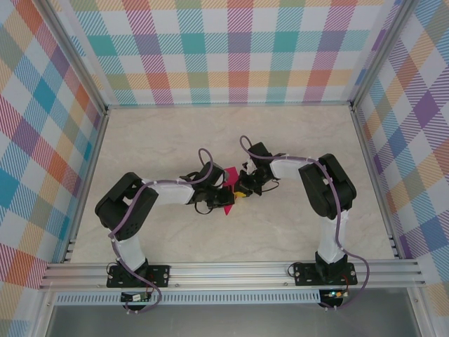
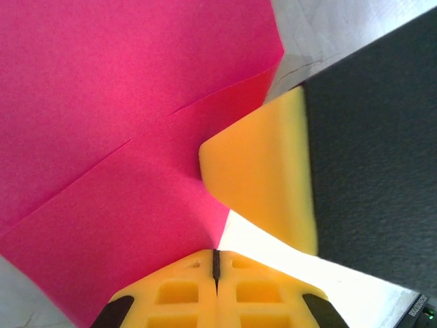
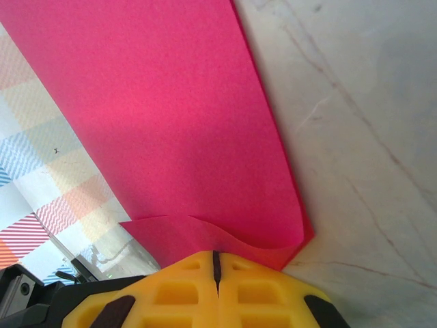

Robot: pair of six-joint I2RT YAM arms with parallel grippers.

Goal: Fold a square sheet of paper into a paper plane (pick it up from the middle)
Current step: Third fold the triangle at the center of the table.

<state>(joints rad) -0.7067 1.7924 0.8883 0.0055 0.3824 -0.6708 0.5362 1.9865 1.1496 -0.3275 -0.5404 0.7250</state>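
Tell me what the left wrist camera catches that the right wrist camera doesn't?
Left wrist view, extra: straight fold lines across the sheet of paper, and beside it a yellow finger on a black body, apparently the other arm's.

Right wrist view, extra: the checked wall, a metal rail, and the paper's lower edge curling.

Shared: the pink paper, the marbled table, and each camera's own yellow pincer shut on the paper, the left pincer and the right pincer.
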